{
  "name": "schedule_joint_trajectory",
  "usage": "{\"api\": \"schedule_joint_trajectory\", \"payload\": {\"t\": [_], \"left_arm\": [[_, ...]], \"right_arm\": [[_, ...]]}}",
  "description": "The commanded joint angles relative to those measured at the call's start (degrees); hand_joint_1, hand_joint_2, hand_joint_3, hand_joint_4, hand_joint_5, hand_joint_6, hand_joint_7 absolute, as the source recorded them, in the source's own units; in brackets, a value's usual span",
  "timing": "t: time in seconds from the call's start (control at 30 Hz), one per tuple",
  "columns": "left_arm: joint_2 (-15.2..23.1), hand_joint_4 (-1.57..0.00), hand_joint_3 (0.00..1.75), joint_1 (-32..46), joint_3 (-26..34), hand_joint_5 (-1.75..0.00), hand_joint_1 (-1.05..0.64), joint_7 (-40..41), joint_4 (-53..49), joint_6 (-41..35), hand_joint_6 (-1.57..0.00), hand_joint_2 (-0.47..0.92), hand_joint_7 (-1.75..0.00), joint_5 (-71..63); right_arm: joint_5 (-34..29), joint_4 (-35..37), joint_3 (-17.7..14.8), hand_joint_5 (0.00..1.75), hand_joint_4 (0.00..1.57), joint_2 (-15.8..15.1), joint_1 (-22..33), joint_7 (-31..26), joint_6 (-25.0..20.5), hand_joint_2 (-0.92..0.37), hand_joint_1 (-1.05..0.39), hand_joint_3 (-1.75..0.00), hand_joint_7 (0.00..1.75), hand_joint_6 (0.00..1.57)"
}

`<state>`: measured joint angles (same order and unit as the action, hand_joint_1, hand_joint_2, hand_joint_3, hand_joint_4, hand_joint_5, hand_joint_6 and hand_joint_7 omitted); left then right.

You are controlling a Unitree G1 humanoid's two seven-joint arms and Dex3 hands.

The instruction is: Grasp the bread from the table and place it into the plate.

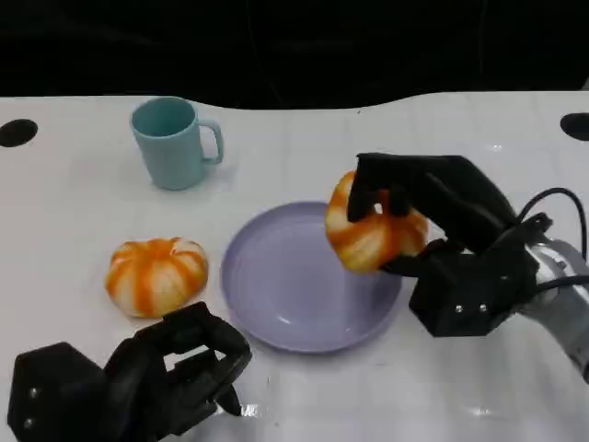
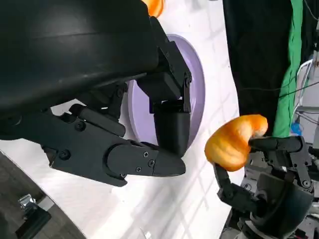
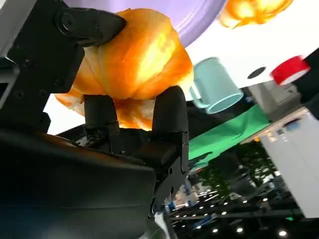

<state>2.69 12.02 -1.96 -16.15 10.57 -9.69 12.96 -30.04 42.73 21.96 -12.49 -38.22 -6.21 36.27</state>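
Note:
My right hand [image 1: 442,230] grips an orange-and-white bread roll [image 1: 373,235] and holds it just above the right rim of the lilac plate [image 1: 285,285]. The same roll [image 3: 134,64] sits between the fingers [image 3: 169,114] in the right wrist view, and the left wrist view shows it [image 2: 234,142] beside the plate [image 2: 197,94]. A second bread roll [image 1: 155,274] lies on the table left of the plate. My left hand [image 1: 138,378] rests low at the front left, fingers curled in, holding nothing, just below that roll.
A light blue mug [image 1: 173,143] stands upright at the back left of the white table [image 1: 74,203]. Black round marks [image 1: 17,132] sit at the table's far corners. Beyond the far edge everything is dark.

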Motion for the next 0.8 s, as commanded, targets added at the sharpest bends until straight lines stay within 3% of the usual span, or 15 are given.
{"api": "schedule_joint_trajectory", "payload": {"t": [0.03, 0.37, 0.57, 0.7, 0.77, 0.8], "left_arm": [[0.4, -0.74, 0.28, 0.0, 0.3, -1.75, -0.5, 0.6, 0.0, 0.1, -0.74, 0.92, -1.39, -0.3], [0.5, -0.75, 0.28, 0.1, 0.0, -1.75, -0.5, 0.8, 0.2, 0.3, -0.74, 0.92, -1.39, -0.7], [0.3, -0.75, 0.27, 0.1, 0.0, -1.75, -0.5, 0.6, 0.2, 0.5, -0.74, 0.92, -1.38, -0.5], [0.3, -0.75, 0.27, 0.1, 0.0, -1.75, -0.5, 0.7, 0.0, 0.6, -0.74, 0.92, -1.38, -0.7], [0.2, -0.75, 0.27, 0.1, 0.1, -1.75, -0.5, 0.8, 0.1, 0.5, -0.75, 0.92, -1.38, -0.7], [0.2, -0.75, 0.27, 0.1, 0.1, -1.75, -0.5, 0.8, 0.2, 0.4, -0.75, 0.92, -1.38, -0.7]], "right_arm": [[-0.9, 0.2, 1.6, 1.75, 0.99, 1.4, -1.2, 1.7, 0.5, -0.24, -0.03, -1.44, 1.69, 0.79], [-4.7, 6.4, 4.2, 1.75, 0.99, 4.7, -3.5, -1.0, 1.3, -0.26, -0.11, -1.32, 1.62, 0.81], [-5.0, 10.3, 4.3, 1.75, 0.98, 5.7, -4.5, -3.1, 2.3, -0.3, -0.07, -1.3, 1.72, 0.76], [-3.6, 11.2, 3.2, 1.73, 0.81, 6.6, -4.6, -2.5, 0.2, -0.35, -0.1, -1.2, 1.06, 0.86], [-3.5, 11.1, 3.2, 1.52, 0.74, 6.6, -4.6, -1.9, -0.4, -0.41, -0.14, -1.02, 0.81, 0.83], [-3.8, 10.9, 3.5, 1.33, 0.68, 6.3, -4.8, -0.9, -0.9, -0.51, -0.2, -0.84, 0.65, 0.77]]}}
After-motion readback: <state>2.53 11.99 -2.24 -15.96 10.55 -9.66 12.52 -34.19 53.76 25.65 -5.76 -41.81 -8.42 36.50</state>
